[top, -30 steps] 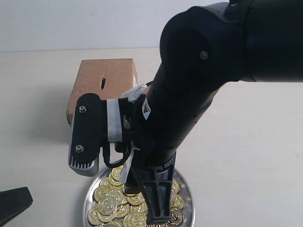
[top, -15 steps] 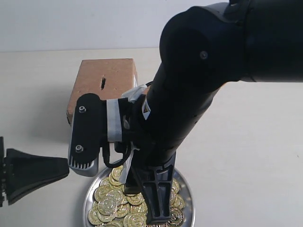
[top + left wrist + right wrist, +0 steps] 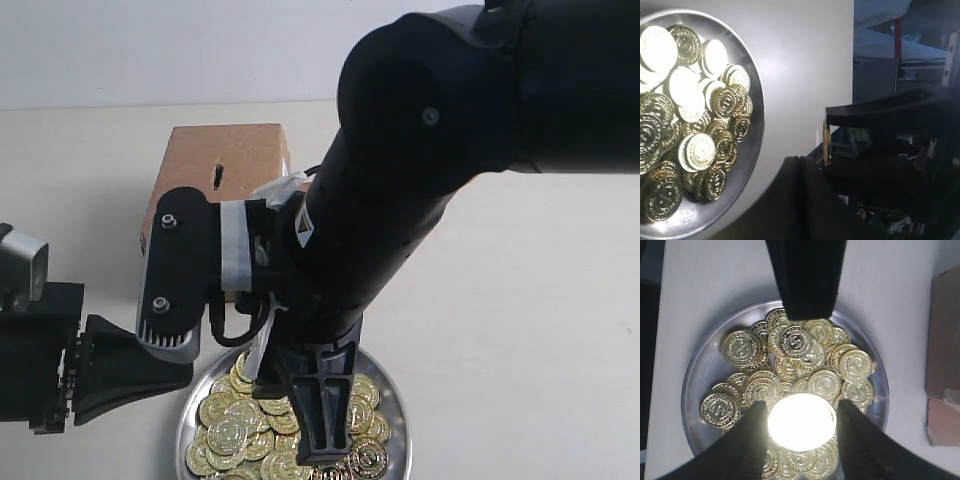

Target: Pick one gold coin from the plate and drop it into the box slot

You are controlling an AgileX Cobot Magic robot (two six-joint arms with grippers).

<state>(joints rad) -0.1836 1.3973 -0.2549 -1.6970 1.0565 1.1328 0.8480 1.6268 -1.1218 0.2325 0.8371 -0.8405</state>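
The silver plate [image 3: 401, 425] holds a heap of gold coins [image 3: 228, 432] at the near edge. My right gripper [image 3: 325, 455] reaches down over it and is shut on one gold coin [image 3: 801, 421], which glares bright between its fingers [image 3: 752, 440]. In the left wrist view that coin [image 3: 826, 142] shows edge-on. My left gripper [image 3: 182, 374] is shut and empty, with its tip by the plate's left rim [image 3: 695, 375]. Behind stands the brown box [image 3: 225, 160] with its dark slot [image 3: 218, 176] on top, partly hidden by the right arm.
The bulky right arm [image 3: 430, 150] and its wrist camera housing [image 3: 180, 275] cover the middle of the scene and the box's near right corner. Pale table [image 3: 520, 330] lies to the right of the plate. A strip of bare table parts the box from the plate.
My left gripper has come in from the left edge to the plate's rim. The right arm has shifted slightly to the left, still over the coins.
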